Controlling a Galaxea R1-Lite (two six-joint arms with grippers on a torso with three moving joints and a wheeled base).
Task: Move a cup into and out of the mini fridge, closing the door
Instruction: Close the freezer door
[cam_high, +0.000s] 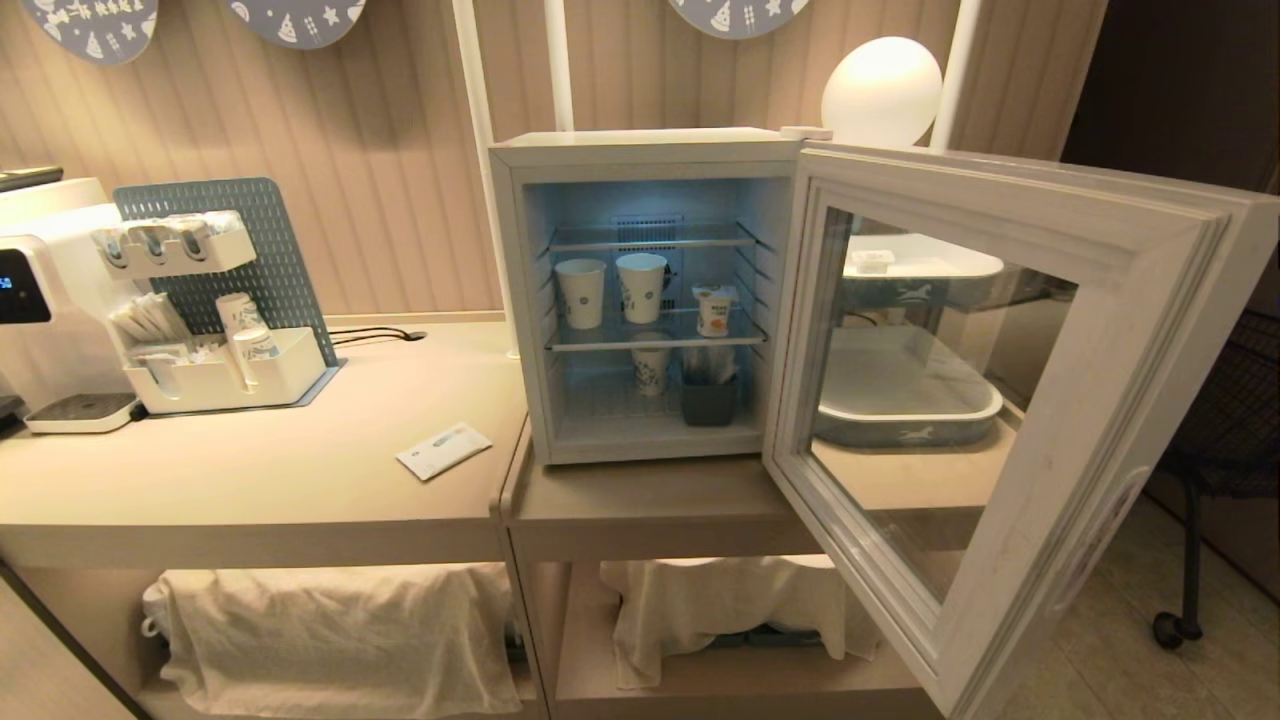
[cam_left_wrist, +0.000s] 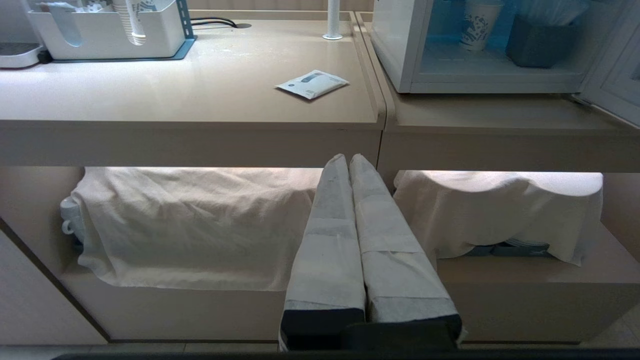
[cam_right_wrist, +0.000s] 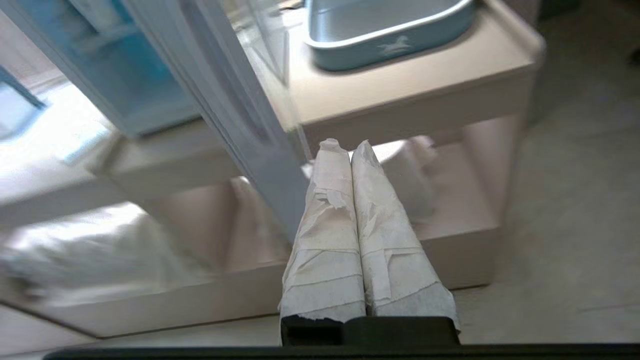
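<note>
cup (cam_high: 714, 310) on mini fridge (cam_high: 640, 290) shelf | door (cam_high: 1000, 400) open rightward

paper cups (cam_high: 610, 290), sachet (cam_high: 443, 450), tray (cam_high: 905, 405)

White cloths (cam_high: 330, 630) cover whatever sits on the shelves under the table (cam_high: 300, 470). The door (cam_high: 1000, 420) runs past the head view's lower edge. The right wrist view is smeared, and the mini fridge (cam_right_wrist: 115, 70) there is a pale blue blur.

Both grippers have long tapered fingers (cam_left_wrist: 332, 235) (cam_right_wrist: 330, 240) wrapped in white tape, set on black bases.
</note>
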